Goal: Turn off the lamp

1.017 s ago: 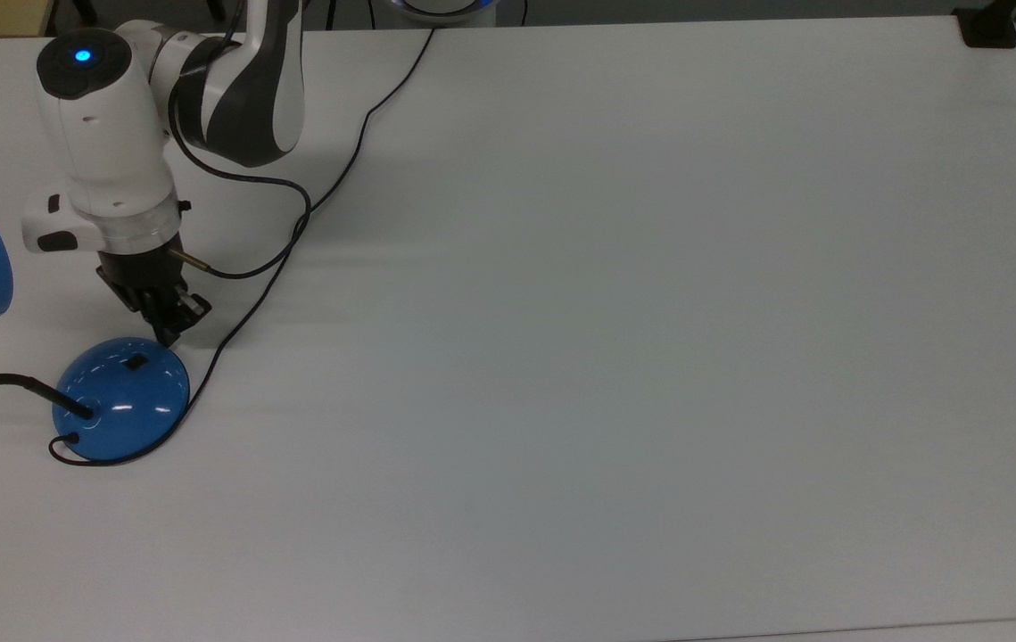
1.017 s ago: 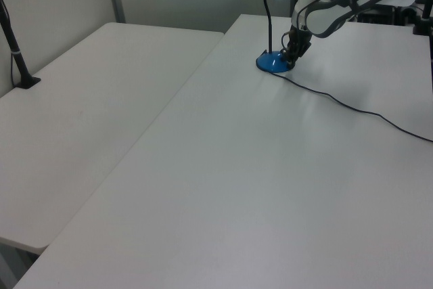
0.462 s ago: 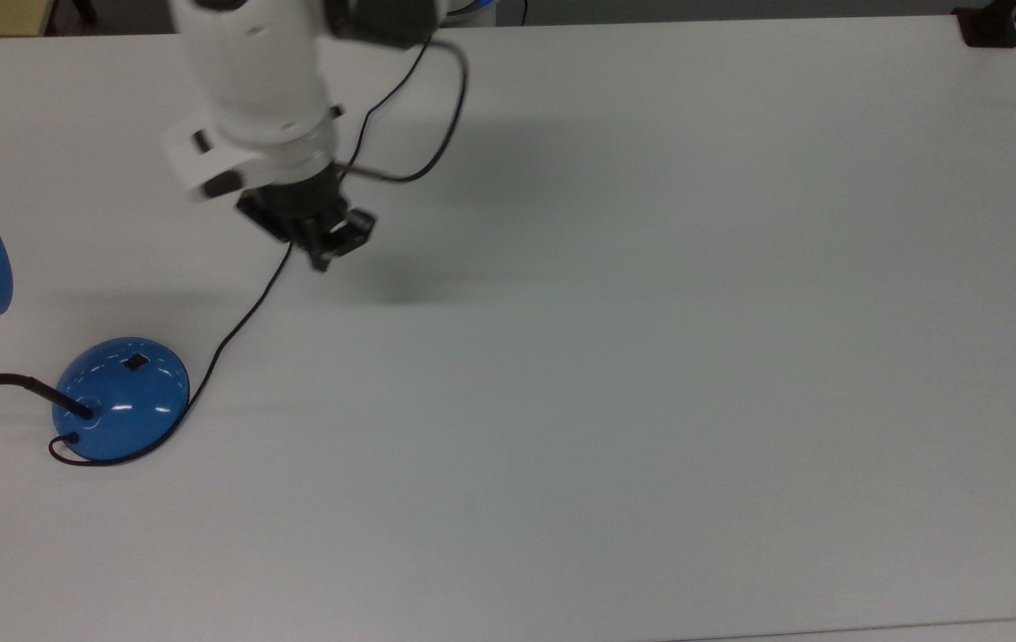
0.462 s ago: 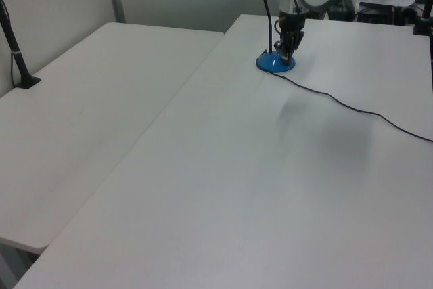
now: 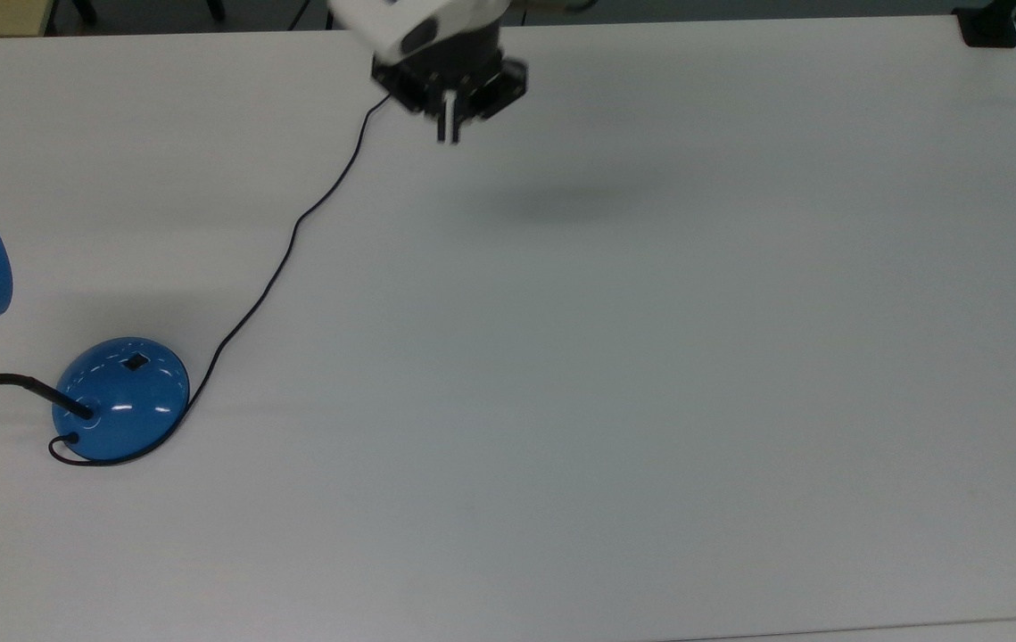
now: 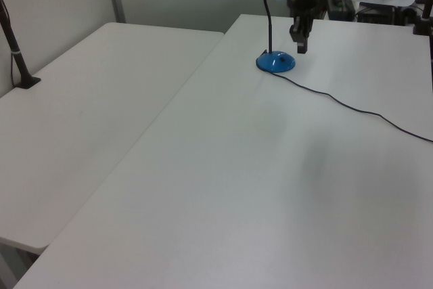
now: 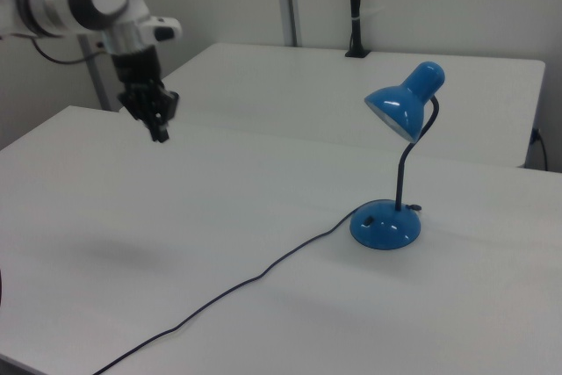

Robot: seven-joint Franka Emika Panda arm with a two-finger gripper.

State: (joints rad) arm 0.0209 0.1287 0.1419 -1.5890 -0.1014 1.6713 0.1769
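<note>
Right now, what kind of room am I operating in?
Probably a lab or office workspace. The robot gripper hangs over a plain white table with only a blue lamp and its cord on it. A second white table stands alongside, by partition-like walls.

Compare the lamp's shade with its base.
The shade hangs high on the bent black neck, tilted, opening facing down and sideways; the base sits flat on the white table. The base carries a small black switch; the shade shows none. Both are glossy, blue and rounded.
</note>
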